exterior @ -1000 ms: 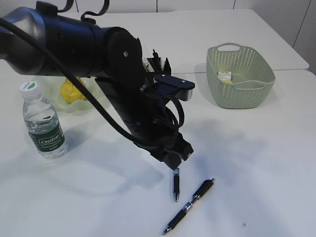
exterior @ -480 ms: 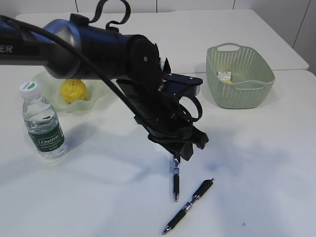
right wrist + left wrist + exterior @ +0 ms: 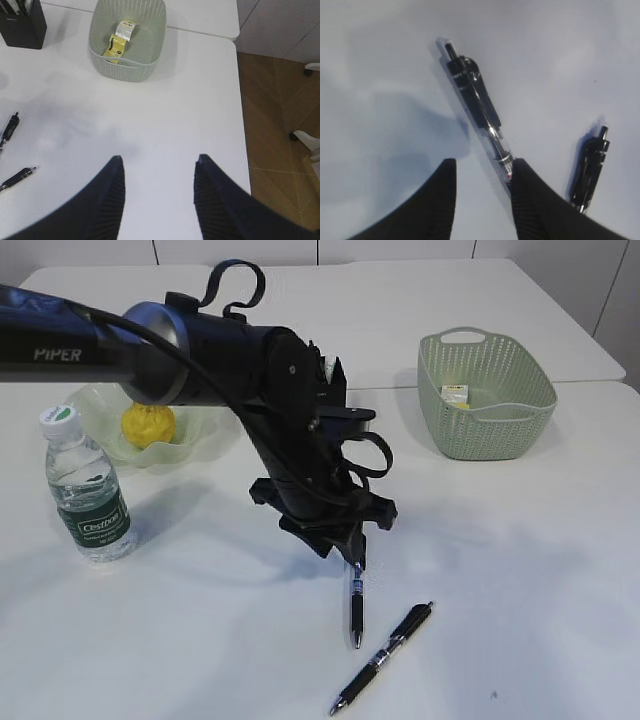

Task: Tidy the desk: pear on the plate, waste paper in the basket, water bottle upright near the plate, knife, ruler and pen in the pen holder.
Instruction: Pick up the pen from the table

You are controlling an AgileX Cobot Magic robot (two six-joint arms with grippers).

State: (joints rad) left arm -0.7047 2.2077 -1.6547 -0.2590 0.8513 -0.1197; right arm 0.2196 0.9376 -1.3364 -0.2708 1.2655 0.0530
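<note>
The left tool (image 3: 482,200) is partly open, low over a pen (image 3: 479,102). The pen looks light, stiff and smooth; its middle should be pinched.

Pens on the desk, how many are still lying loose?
2. The near pen lies just below the left gripper, one end at its fingertips. The far pen lies slanted to its right, nearer the front edge. Others may be hidden behind the arm.

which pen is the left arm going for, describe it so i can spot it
On the white desk, find the black left arm's gripper near the front middle. The pen lies straight below its tip, short and nearly upright in the exterior view; the longer pen beside it lies diagonally, nearer the front edge.
</note>
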